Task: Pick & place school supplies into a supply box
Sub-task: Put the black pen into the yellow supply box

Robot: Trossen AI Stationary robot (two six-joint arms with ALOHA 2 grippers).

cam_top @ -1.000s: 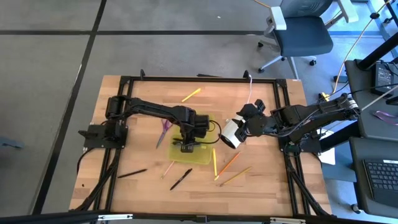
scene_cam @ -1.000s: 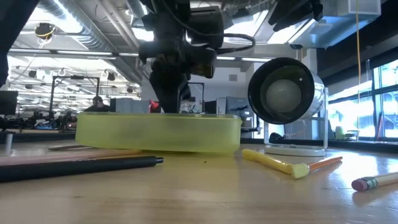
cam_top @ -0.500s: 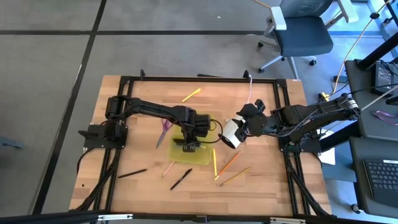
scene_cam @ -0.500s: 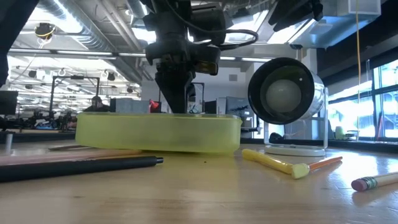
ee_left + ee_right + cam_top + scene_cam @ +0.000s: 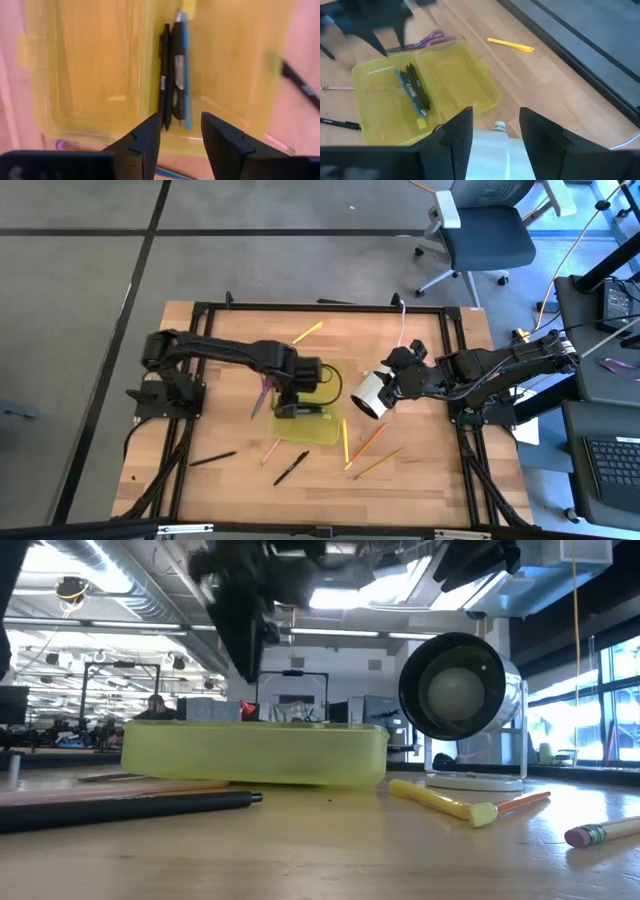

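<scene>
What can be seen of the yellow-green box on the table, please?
The supply box is a shallow rectangular tray of translucent yellow-green plastic with rounded corners and no lid on it, resting flat on the wooden table. Inside, black and blue pens lie side by side. The left pincer hangs open just above it; purple scissors lie beside it.

Two dark jointed arms; black looping cable (image 5: 329,380)

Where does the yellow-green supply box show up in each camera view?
High view: supply box at table centre, under the left gripper.
Low view: left of centre, on the tabletop.
Left wrist view: fills the picture.
Right wrist view: left half.
Shared landmark: the white cylinder, right of the box.
</scene>
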